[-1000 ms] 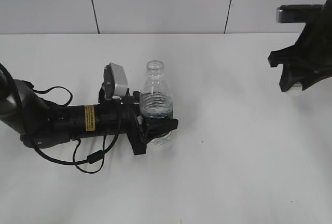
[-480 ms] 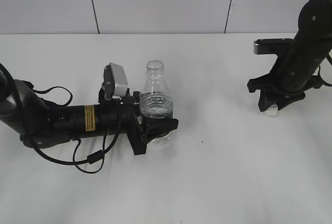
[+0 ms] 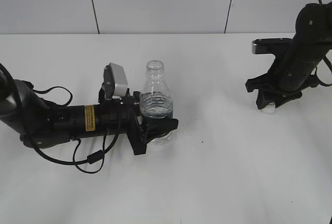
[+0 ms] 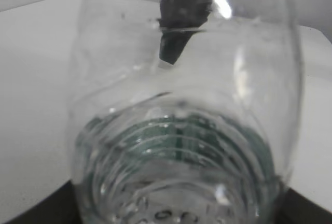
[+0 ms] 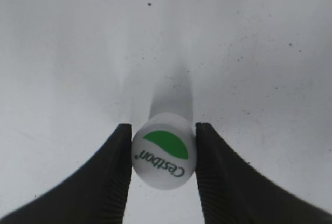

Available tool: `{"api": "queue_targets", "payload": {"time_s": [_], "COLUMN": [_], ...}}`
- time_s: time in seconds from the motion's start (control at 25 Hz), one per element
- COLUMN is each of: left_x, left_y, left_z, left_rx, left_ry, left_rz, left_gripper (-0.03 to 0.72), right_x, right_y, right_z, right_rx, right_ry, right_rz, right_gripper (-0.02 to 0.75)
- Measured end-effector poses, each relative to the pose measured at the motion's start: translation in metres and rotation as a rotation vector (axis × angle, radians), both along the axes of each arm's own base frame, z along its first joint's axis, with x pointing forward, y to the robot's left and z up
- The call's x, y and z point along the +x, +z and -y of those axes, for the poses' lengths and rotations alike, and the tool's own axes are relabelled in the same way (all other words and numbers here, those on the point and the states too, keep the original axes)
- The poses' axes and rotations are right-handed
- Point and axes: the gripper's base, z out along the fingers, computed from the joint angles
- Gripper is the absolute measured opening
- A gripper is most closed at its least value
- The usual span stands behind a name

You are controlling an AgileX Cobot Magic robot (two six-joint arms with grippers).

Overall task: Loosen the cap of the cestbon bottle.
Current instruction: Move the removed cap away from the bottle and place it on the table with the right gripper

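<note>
The cestbon bottle (image 3: 155,102) stands upright on the white table, clear and ribbed, with its neck open and no cap on it. My left gripper (image 3: 155,129) is shut on the bottle's lower body; the bottle fills the left wrist view (image 4: 181,130). The cap (image 5: 164,150), white with a green segment and "Cestbon" print, sits between the fingers of my right gripper (image 5: 163,154), which is shut on it just above the table. In the exterior view the right gripper (image 3: 270,102) is low at the right with the cap (image 3: 268,109) showing under it.
The white table (image 3: 218,162) runs to a panelled white wall at the back. The left arm lies across the table at the left with a black cable (image 3: 91,159) looping in front of it. The right arm rises at the right edge.
My right gripper has come down from high at the right edge toward the table, carrying the cap, and has settled low. The left arm and bottle have not moved.
</note>
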Motion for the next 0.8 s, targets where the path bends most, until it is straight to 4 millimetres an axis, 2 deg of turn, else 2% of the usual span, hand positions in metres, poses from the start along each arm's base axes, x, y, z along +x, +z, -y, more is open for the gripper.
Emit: {"api": "queue_targets", "payload": {"time_s": [0.52, 0.6, 0.72, 0.8], "left_x": [0.0, 0.0, 0.0, 0.0], "left_y": [0.0, 0.0, 0.0, 0.0], "left_z": [0.0, 0.0, 0.0, 0.0], "left_rx": [0.0, 0.0, 0.0, 0.0], "left_ry": [0.0, 0.0, 0.0, 0.0], "left_rz": [0.0, 0.0, 0.0, 0.0], "left_gripper": [0.401, 0.401, 0.401, 0.401], "right_x": [-0.0007, -0.0017, -0.0048, -0.0073], "right_y": [-0.0002, -0.0004, -0.001, -0.0013], "right_z": [0.0011, 0.0012, 0.0016, 0.0019], "right_rx": [-0.015, -0.018, -0.023, -0.03], "right_ry": [0.014, 0.018, 0.032, 0.05], "right_rz": [-0.007, -0.018, -0.051, -0.077], "right_gripper": [0.354, 0.399, 0.575, 0.631]}}
